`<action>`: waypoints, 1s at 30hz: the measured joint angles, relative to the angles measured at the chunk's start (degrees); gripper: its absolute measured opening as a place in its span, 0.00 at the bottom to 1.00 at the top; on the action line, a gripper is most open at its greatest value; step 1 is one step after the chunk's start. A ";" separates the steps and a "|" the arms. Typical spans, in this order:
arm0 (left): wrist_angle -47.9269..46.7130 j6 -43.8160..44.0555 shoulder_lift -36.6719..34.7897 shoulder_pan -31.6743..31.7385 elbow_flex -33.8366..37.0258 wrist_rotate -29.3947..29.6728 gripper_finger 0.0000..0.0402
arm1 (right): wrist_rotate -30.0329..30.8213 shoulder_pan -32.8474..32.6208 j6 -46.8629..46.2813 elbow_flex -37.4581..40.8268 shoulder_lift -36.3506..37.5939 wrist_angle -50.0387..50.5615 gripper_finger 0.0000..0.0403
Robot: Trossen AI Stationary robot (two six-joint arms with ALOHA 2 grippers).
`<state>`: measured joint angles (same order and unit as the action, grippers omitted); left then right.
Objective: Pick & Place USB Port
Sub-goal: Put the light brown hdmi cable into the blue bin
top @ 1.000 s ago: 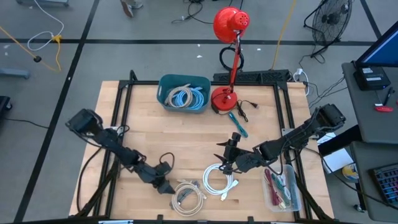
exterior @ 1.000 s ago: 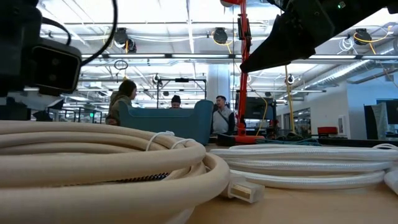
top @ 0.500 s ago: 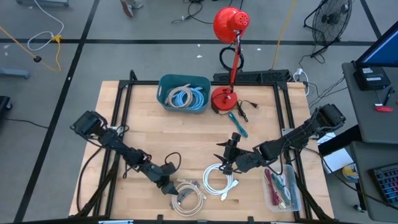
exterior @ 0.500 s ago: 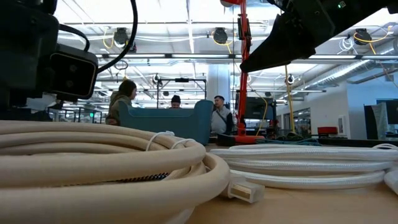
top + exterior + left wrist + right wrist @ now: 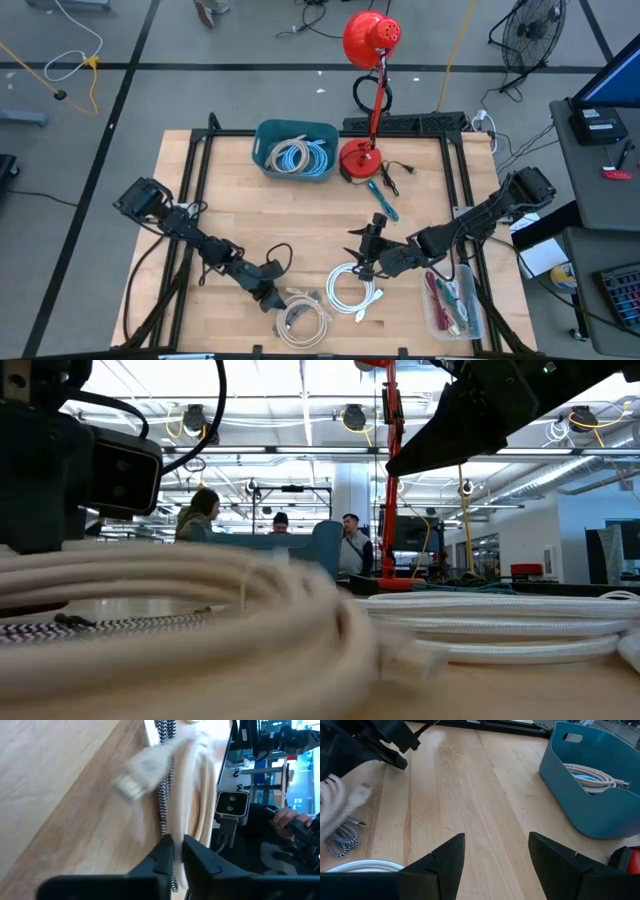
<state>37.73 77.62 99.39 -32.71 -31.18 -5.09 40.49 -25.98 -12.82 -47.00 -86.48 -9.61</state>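
— Here, which hand has the cable?

— The left hand point(image 5: 272, 296), near the surface's front edge, is clenched on the cream cable coil point(image 5: 303, 318); in the left wrist view its fingers point(image 5: 165, 854) pinch a smooth strand, and the USB plug point(image 5: 138, 772) blurs just beyond. The coil looks half lifted, so this reads as the pick step.

— And the right hand?

— The right hand point(image 5: 366, 254) waits with its fingers spread above the white cable coil point(image 5: 355, 287), just beside the first coil.

— What next?

— Probably a clean lift, then a carry across the surface point(image 5: 240, 215) to the blue bin point(image 5: 263, 135) at the back edge, which already holds a cable. The loops could snag or sag.

— The room?

— A red desk lamp point(image 5: 366, 90) stands beside the bin, a clear tray point(image 5: 438, 322) sits at the front right corner, and people point(image 5: 352, 545) sit beyond.
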 joint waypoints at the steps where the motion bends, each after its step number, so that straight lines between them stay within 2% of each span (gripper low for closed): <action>1: 0.11 -0.28 0.00 0.00 0.00 -0.07 0.05 | 0.00 0.00 0.00 0.00 0.00 0.00 0.52; 7: 0.83 -1.74 -0.02 -0.12 0.01 0.12 0.03 | 0.02 0.00 0.00 0.00 0.00 0.00 0.52; 12: 7.73 -3.67 -0.44 -0.37 0.07 0.64 0.02 | 0.02 0.00 0.00 0.00 0.00 0.00 0.52; 15: 9.62 -4.91 -1.78 -0.37 0.07 1.58 0.02 | 0.02 0.00 -0.03 0.00 0.00 0.00 0.52; 19: 7.41 -8.09 -5.88 0.19 0.07 4.78 0.02 | 0.02 0.00 -0.17 0.00 0.00 0.00 0.52; 24: -2.18 -15.81 -16.56 3.91 0.06 11.07 0.02 | 0.02 0.00 -0.17 0.00 0.00 0.00 0.52; 30: -26.04 -25.18 -38.23 14.10 0.03 20.50 0.02 | -0.03 0.00 -0.20 0.00 0.00 0.00 0.52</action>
<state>11.69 52.44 61.17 -18.60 -31.15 15.41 40.47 -25.98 -13.02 -47.00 -86.48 -9.61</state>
